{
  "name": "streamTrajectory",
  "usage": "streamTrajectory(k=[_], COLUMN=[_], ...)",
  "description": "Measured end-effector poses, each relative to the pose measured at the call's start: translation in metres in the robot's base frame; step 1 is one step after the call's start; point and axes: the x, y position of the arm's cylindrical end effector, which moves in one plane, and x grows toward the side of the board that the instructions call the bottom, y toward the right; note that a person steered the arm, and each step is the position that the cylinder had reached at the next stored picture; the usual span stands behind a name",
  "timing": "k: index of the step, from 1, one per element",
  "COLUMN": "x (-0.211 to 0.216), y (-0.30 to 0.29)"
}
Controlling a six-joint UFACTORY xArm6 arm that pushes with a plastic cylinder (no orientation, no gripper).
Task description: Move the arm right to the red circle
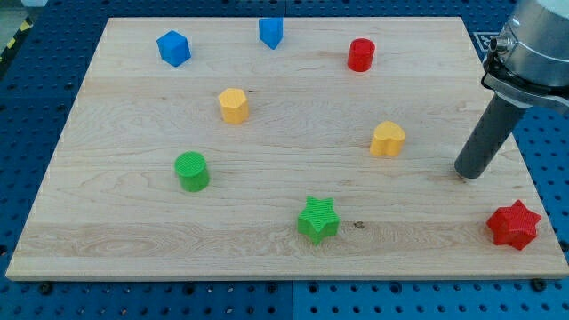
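My tip (468, 173) is resting on the desk (284, 240), well below the red circle (361, 55). No pincer showing. Best path is heading up, clearing the yellow heart (388, 140), stopping just right of it

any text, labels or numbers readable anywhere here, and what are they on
None: no readable word, number or sign shows on the wooden board, the blocks such as the red circle and red star, or the rod ending in my tip, which sits near the view's right edge.
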Motion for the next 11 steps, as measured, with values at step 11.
streamTrajectory(k=[11], x=[-0.203], y=[-0.008])
